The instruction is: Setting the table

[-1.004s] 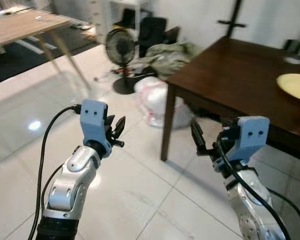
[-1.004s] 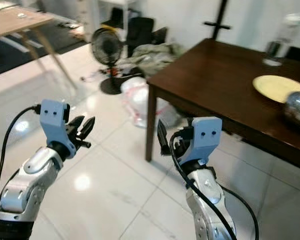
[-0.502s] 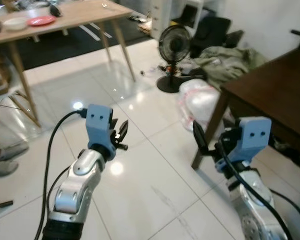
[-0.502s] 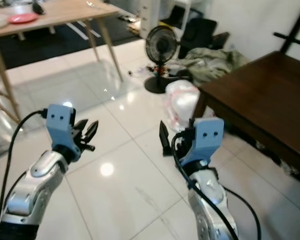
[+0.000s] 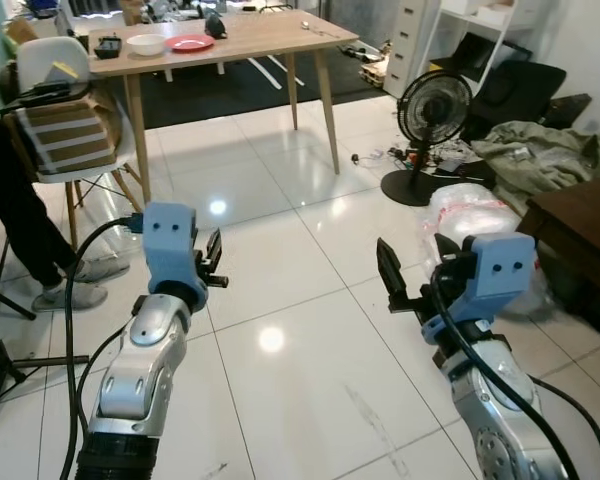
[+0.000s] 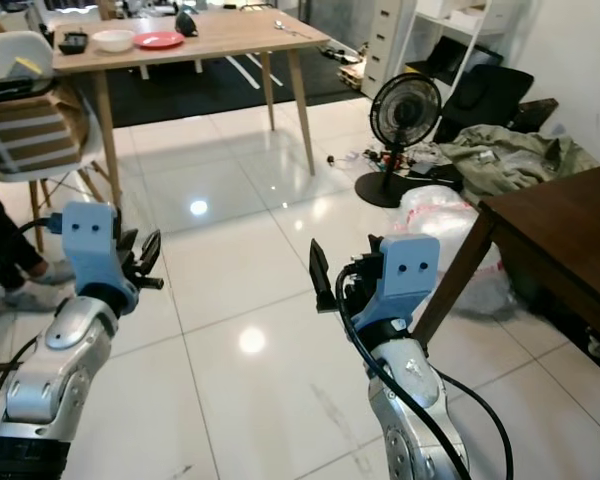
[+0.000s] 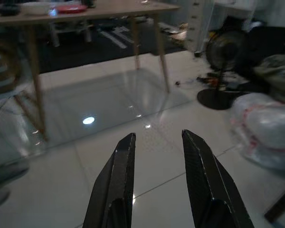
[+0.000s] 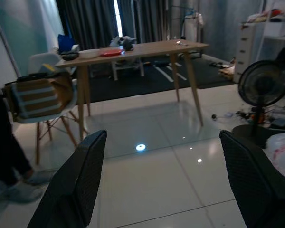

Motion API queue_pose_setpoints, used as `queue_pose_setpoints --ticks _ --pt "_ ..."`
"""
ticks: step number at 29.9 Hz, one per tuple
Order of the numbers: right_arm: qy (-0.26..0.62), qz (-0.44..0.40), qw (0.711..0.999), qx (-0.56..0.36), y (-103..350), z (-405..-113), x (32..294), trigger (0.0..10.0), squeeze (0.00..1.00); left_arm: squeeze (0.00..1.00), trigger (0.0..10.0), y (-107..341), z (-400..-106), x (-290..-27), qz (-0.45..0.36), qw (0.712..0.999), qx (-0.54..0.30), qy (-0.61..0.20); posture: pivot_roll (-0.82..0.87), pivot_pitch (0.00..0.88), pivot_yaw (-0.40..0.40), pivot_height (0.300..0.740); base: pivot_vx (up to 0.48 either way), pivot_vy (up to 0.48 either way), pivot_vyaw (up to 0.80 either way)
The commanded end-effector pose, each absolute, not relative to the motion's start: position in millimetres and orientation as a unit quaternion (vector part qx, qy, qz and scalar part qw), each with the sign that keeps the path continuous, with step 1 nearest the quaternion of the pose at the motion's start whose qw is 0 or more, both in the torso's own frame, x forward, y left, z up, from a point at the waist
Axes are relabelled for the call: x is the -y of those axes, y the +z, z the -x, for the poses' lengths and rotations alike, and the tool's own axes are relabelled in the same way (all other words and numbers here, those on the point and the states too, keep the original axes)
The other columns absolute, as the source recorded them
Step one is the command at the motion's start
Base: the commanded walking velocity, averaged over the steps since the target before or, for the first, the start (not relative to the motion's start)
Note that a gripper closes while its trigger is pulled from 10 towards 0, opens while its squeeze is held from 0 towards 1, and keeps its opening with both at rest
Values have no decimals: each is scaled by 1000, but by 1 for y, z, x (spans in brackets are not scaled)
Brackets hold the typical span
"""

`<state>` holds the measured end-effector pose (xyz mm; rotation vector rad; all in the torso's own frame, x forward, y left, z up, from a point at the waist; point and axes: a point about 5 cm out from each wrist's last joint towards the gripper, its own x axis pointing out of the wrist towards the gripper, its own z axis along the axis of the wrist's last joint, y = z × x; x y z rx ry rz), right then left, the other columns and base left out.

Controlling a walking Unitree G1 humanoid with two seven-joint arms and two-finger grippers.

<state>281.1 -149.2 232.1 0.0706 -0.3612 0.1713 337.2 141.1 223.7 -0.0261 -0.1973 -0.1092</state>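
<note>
Two grippers: both raised in front of the robot over the white tiled floor (image 5: 310, 360), nothing in either.
Left gripper (image 7: 156, 178): black fingers a narrow gap apart, pointing across the tiles toward the far table.
Right gripper (image 8: 164, 183): fingers spread wide, aimed the same way.
Light wooden table (image 5: 250, 35): well ahead on the robot's left, carrying a white bowl (image 5: 146, 44) and just beside it a red plate (image 5: 190, 43).
Chair (image 5: 65, 120): white, at the near end of that table, with a striped bag on the seat.
Person: a dark trouser leg (image 5: 15, 215) and a shoe at the left edge.
Dark wooden table (image 6: 570, 235): near the robot's right, only its corner and one leg visible.
Clutter: a black standing fan (image 5: 430, 115), a white plastic bag (image 5: 475, 210) and a heap of cloth between the two tables.
</note>
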Motion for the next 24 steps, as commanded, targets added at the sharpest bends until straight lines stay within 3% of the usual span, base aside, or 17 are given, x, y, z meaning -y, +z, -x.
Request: queue_pose_setpoints --ticks 1,24 --pt "85 -35 980 176 230 -279 150 10000 0 0 10000 222 -338 -141 12 994 96 -54 -43 114 72 740 472 0 0" --pt "77 -37 990 114 180 -279 174 10000 0 0 10000 155 -318 -143 -8 997 28 -75 -29 93 79 740 472 0 0"
